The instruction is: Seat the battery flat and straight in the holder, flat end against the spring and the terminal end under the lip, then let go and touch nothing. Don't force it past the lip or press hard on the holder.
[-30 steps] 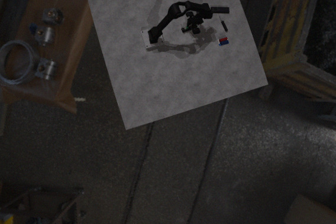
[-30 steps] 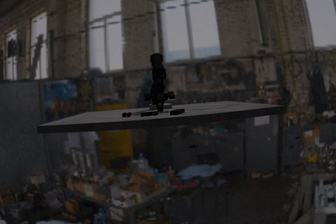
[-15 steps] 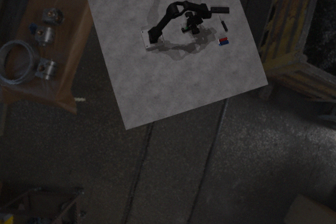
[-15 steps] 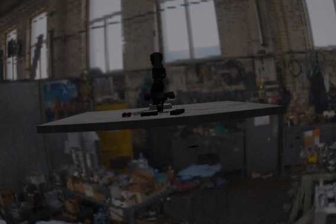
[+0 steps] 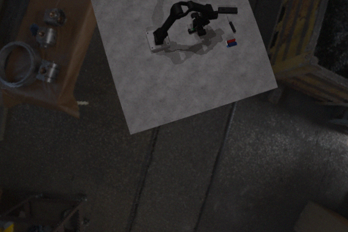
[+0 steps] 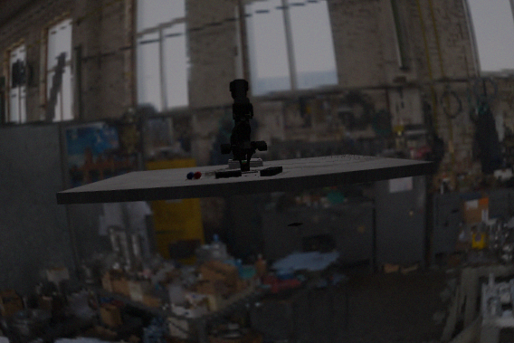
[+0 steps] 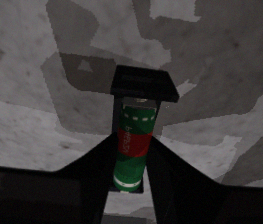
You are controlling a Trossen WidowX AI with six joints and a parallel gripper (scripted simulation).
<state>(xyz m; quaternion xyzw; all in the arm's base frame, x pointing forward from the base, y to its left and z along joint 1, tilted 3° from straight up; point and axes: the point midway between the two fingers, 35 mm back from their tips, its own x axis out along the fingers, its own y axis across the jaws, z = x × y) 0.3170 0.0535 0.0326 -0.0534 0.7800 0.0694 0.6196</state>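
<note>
The battery [image 7: 135,145] [image 5: 192,29], green with a red band, lies lengthwise over the black holder [image 7: 144,80] in the wrist view. Its terminal end, with a small metal nub, is at the top of that view, close to the lip. The nub shows just below the lip's edge. Its other end, with a white ring, is at the bottom near the holder's lower edge. My gripper [image 7: 132,139] [image 6: 244,166] is shut on the battery, one finger on each side. The spring is hidden. How deep the battery sits, and whether it lies flat, I cannot tell.
A black oblong block [image 5: 227,10] [image 6: 271,171] lies near the table's edge. Beside it are a screwdriver [image 5: 232,27] [image 6: 228,175] with a dark handle, a red cylinder [image 5: 231,40] [image 6: 197,176] and a blue cylinder [image 5: 232,44] [image 6: 189,176]. Arm shadows cross the table [image 5: 184,93].
</note>
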